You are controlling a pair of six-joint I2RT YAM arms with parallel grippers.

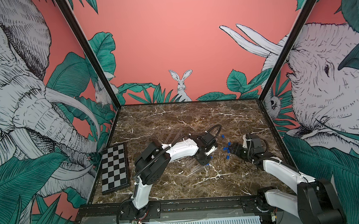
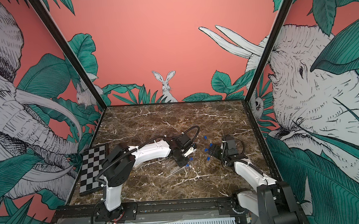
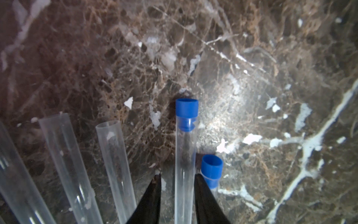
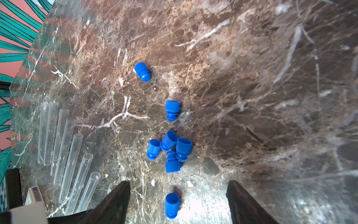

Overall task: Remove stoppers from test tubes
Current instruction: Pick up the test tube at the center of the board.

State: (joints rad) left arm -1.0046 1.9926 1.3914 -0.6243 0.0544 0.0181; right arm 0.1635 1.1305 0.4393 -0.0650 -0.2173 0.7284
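- In both top views the left gripper (image 1: 206,163) points down at clear test tubes (image 1: 194,169) fanned on the marble table (image 1: 174,117), at about 5 o'clock from its middle. More tubes lie at 11 o'clock, behind the arm.
- Loose blue stoppers (image 1: 225,148) are scattered at 3 o'clock, just in front of the right gripper (image 1: 231,151). A chessboard (image 1: 114,168) lies at 9 o'clock.
- Left wrist view: the black fingers (image 3: 153,197) stand narrowly parted astride one stoppered tube (image 3: 185,174). A gap shows on one side and nothing is clamped. A second capped tube (image 3: 212,168) lies just beside it.
- Right wrist view: the jaws gape wide and hold nothing. One stopper (image 4: 172,205) lies on the table between the fingers. A cluster of four (image 4: 169,149) lies beyond it, and a row of empty tubes (image 4: 65,151) lies well apart.
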